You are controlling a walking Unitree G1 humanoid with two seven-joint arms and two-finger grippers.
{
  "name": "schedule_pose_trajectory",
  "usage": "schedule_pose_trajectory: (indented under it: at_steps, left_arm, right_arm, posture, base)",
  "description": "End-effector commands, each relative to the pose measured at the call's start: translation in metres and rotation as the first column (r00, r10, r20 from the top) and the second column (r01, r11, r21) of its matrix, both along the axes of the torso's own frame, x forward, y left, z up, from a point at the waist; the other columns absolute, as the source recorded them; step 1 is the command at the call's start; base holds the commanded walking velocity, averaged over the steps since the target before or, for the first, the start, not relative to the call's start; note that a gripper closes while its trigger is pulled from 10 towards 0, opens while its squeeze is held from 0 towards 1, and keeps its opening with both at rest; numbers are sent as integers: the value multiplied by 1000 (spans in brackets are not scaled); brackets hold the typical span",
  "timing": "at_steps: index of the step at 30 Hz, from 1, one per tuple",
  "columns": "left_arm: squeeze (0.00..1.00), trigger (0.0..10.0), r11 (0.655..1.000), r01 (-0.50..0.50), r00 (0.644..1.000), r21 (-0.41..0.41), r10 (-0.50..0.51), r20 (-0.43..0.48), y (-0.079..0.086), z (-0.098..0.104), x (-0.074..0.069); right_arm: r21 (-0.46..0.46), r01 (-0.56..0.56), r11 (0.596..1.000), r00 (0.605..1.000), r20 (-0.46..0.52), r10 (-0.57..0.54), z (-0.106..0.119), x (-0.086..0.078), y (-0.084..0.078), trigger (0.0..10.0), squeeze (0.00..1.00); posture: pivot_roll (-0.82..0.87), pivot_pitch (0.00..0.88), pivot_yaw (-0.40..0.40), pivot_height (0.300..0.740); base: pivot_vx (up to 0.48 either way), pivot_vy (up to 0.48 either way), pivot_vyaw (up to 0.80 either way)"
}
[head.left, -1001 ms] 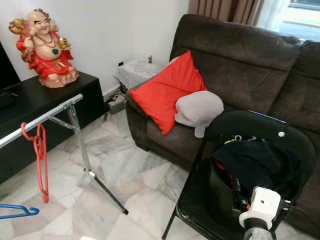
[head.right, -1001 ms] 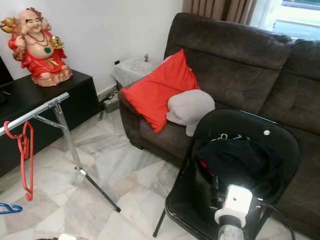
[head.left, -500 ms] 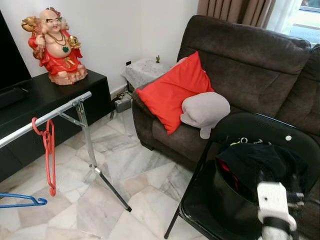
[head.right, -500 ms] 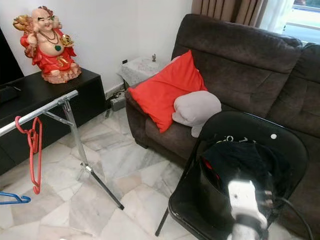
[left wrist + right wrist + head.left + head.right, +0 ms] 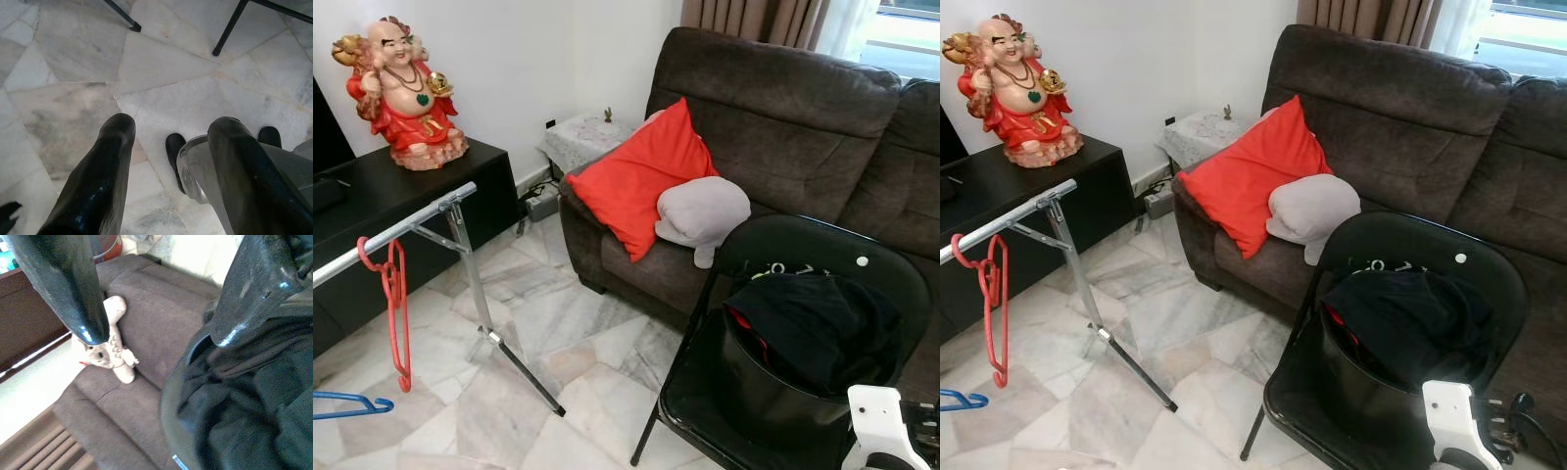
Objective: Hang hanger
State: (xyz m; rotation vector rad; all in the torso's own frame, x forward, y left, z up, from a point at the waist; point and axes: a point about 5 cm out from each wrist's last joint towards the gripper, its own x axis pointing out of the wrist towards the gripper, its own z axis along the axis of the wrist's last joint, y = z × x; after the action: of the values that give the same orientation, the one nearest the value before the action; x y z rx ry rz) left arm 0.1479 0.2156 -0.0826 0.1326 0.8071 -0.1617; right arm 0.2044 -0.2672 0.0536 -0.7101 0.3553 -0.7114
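A red hanger (image 5: 391, 284) hangs by its hook from the slanted metal rail (image 5: 401, 227) of a clothes rack at the left. Low at the left edge a blue hanger (image 5: 347, 404) juts in; what holds it is hidden. At the right a black bucket (image 5: 773, 401) heaped with dark clothes (image 5: 813, 328) stands on a black folding chair (image 5: 822, 245). My right arm's white wrist (image 5: 873, 421) is low beside the bucket. My right gripper (image 5: 159, 335) is open beside the bucket. My left gripper (image 5: 173, 125) is open and points down at the marble floor (image 5: 161, 63).
A brown sofa (image 5: 783, 117) with a red cushion (image 5: 636, 181) and a grey pillow (image 5: 705, 211) runs behind the chair. A painted statue (image 5: 401, 93) sits on a black cabinet (image 5: 372, 196) behind the rack. The rack's legs (image 5: 524, 377) spread across the floor.
My right wrist has moved to the right, away from the front of the bucket. The head camera swayed and came back. Both hangers stay put.
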Motion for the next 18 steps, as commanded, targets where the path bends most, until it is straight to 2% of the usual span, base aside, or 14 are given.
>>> schedule_pose_trajectory:
  at_steps: [1, 4, 5, 6, 7, 18]
  left_arm:
    - [0, 10000, 1000, 1, 1000, 3, -1, -21, 2, -1, -3]
    - [0, 10000, 1000, 0, 1000, 1, 0, -23, 2, -2, -3]
    - [0, 10000, 1000, 1, 1000, -1, -1, -23, 2, -2, -4]
    - [0, 10000, 1000, 2, 1000, -2, -2, -24, 2, -2, -4]
    - [0, 10000, 1000, 1, 1000, -3, -1, -25, 2, -2, -4]
    - [0, 10000, 1000, 0, 1000, -6, 0, -23, 2, -2, -4]
  right_arm:
    - [16, -12, 1000, 999, -37, 13, -5, 3, 0, 10000, 792]
    - [30, -25, 999, 997, -71, 27, -11, 9, -2, 10000, 745]
    - [40, -43, 998, 995, -91, 46, -13, 12, -2, 10000, 565]
    - [45, -46, 998, 994, -97, 50, -14, 15, -3, 10000, 59]
    - [42, -45, 998, 994, -100, 49, -14, 16, -4, 10000, 0]
    - [10, -71, 997, 993, -98, 72, -12, 25, -11, 10000, 0]
  posture:
    - [96, 33, 5, 740]
    - [96, 33, 5, 740]
    - [96, 33, 5, 740]
    - [98, 32, 4, 740]
    - [98, 32, 4, 740]
    - [104, 28, 4, 740]
  base:
    - [0, 0, 0]
    - [0, 0, 0]
    - [0, 0, 0]
    - [0, 0, 0]
    - [0, 0, 0]
    - [0, 0, 0]
